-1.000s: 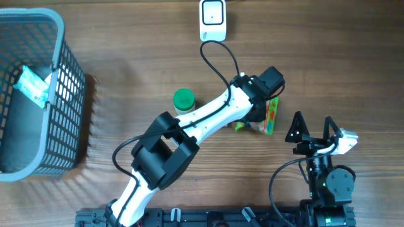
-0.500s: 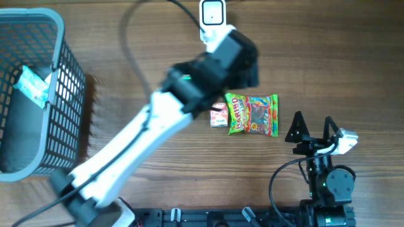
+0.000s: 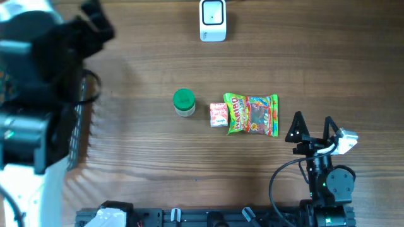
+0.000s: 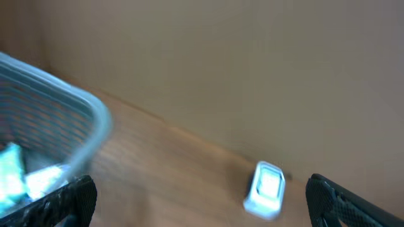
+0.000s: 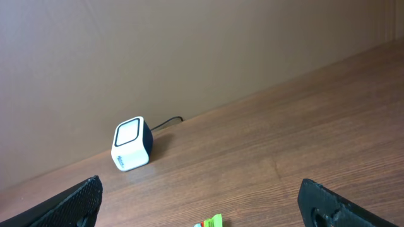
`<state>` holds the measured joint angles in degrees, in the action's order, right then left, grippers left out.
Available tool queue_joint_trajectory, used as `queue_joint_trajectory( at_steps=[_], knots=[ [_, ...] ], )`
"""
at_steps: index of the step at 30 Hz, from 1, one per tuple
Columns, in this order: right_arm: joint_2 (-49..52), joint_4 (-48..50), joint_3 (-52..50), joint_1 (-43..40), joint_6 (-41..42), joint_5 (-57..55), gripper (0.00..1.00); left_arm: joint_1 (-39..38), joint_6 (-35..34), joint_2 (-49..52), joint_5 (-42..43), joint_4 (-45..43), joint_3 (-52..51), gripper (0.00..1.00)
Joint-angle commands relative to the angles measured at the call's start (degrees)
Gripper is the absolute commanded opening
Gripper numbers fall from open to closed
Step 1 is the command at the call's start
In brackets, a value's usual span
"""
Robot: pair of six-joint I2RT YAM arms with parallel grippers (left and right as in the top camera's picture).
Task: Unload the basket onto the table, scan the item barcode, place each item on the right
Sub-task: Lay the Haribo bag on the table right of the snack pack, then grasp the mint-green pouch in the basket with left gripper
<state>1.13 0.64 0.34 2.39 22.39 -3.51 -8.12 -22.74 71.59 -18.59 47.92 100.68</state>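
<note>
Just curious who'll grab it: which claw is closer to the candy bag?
Right. The right claw is just right of the candy bag; the left claw is far off by the basket.

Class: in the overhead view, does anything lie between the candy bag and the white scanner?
Nothing visible. Bare wood runs from the candy bag to the scanner; the pink packet and green-lidded jar sit beside the bag, off that path.
</note>
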Motion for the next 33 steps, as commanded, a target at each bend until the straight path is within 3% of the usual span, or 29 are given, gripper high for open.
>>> queue_joint_trajectory(
  at_steps=[1,2,7,14,21,33],
  knots=[
    [-0.09,0.15,-0.04,0.28,-0.79,-0.81,1.00,9.94,0.98,-1.88,-0.57,-2.10,0.63,1.00],
    [-0.09,0.15,-0.04,0.28,-0.76,-0.81,1.00,14.23,-0.72,-1.40,-0.52,-1.07,0.63,1.00],
    [-0.09,0.15,-0.04,0.28,-0.79,-0.81,1.00,21.11,-2.16,2.97,1.18,4.52,0.63,1.00],
    [-0.09,0.15,-0.04,0.28,-0.81,-0.79,1.00,22.95,-8.07,12.94,1.18,8.59,0.57,1.00],
    [-0.09,0.15,-0.04,0.28,-0.79,-0.81,1.00,25.64,-9.31,20.76,1.22,13.11,0.57,1.00],
    [-0.09,0.15,-0.04,0.28,-0.79,-0.81,1.00,34.07,-14.19,30.29,10.14,13.81,0.55,1.00]
  ],
)
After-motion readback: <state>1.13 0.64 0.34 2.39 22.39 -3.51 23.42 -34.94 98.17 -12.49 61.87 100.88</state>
